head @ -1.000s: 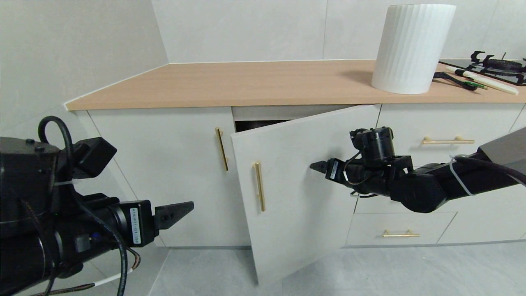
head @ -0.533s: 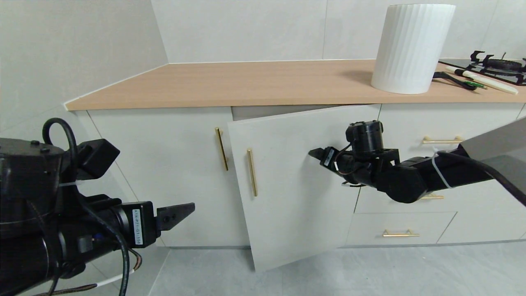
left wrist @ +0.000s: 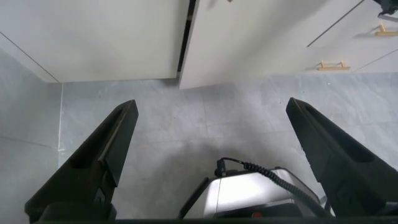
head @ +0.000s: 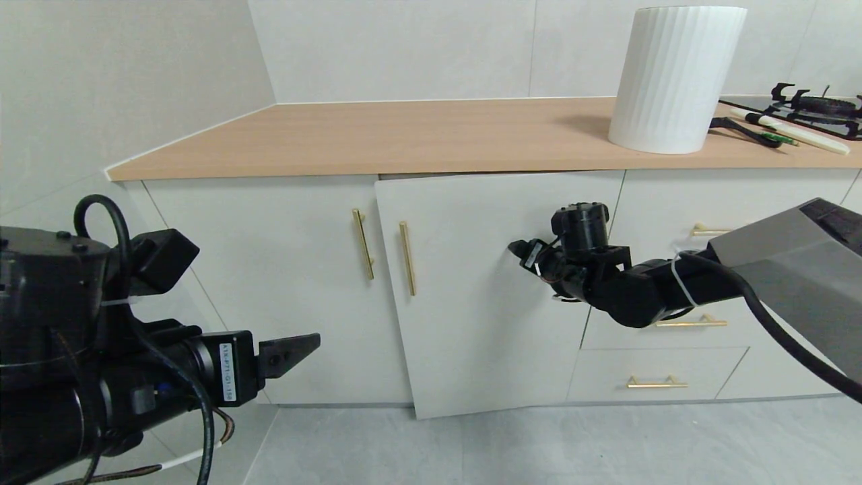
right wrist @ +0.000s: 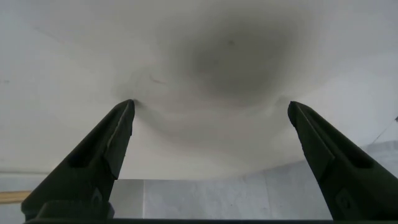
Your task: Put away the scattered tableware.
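Note:
The white cabinet door (head: pixel 471 283) with a gold bar handle (head: pixel 407 258) stands almost flush under the wooden counter (head: pixel 377 138). My right gripper (head: pixel 518 248) is open, both fingertips pressed flat against the door's face (right wrist: pixel 205 50). My left gripper (head: pixel 306 343) hangs low at the left, open and empty, above the grey floor (left wrist: pixel 205 118). Scattered utensils lie on the counter at the far right: a black-handled one (head: pixel 741 128) and a long white-handled one (head: pixel 801 135).
A tall white ribbed cylinder (head: pixel 673 77) stands on the counter beside the utensils, with a black stove burner (head: pixel 818 104) behind them. Drawers with gold handles (head: pixel 656 384) sit right of the door. The neighbouring door (head: pixel 269 283) on the left is closed.
The cabinet door has swung from well ajar to almost shut, with my right gripper moving forward against it. The left arm has stayed put.

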Tool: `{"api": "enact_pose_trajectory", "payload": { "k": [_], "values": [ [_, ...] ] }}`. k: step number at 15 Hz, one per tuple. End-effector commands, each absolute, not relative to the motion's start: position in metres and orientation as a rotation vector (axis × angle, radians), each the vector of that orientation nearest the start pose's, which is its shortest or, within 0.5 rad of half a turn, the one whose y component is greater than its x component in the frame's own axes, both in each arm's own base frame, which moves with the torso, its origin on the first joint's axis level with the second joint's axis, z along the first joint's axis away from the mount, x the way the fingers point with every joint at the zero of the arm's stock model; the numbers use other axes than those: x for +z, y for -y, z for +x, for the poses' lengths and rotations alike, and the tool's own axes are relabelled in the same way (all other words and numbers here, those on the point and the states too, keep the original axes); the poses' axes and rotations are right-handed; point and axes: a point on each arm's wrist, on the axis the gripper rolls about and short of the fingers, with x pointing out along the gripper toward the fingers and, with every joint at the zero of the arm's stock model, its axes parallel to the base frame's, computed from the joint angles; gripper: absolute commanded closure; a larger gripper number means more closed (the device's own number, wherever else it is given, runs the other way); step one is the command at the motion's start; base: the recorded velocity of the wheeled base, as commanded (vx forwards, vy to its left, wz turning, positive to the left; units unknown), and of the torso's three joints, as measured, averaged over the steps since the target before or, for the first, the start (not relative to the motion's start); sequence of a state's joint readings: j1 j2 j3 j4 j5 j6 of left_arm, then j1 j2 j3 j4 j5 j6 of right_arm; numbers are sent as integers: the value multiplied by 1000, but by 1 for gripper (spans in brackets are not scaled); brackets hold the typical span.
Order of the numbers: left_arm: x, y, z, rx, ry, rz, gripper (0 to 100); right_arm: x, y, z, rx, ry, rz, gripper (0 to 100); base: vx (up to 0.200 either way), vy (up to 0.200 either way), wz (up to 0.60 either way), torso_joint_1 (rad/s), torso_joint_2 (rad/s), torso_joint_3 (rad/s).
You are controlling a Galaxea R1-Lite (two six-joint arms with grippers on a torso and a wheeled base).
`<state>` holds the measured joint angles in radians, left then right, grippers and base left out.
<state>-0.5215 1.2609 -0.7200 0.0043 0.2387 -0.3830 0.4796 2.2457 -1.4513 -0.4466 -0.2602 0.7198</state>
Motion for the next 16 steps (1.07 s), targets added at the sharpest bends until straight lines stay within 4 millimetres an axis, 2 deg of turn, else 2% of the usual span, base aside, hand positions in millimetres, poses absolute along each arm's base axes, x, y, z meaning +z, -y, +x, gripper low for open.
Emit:
{"api": "enact_pose_trajectory", "payload": {
  "k": [1,5,12,14,15,16],
  "values": [
    [207,87,163,-173,-553,-169,0,124,-205,415,74,-385,583,0,0,0,0,0,0,0],
    [207,87,162,-173,-552,-169,0,115,-202,428,12,-357,578,0,0,0,0,0,0,0],
    [208,87,162,-173,-550,-170,0,123,-201,425,16,-343,584,0,0,0,0,0,0,0],
    [208,87,162,-173,-550,-170,0,136,-197,410,45,-362,584,0,0,0,0,0,0,0],
    [208,87,162,-174,-549,-171,0,149,-195,382,165,-427,591,0,0,0,0,0,0,0],
    [207,87,162,-173,-552,-169,0,156,-191,366,239,-467,595,0,0,0,0,0,0,0]
  ]
}}
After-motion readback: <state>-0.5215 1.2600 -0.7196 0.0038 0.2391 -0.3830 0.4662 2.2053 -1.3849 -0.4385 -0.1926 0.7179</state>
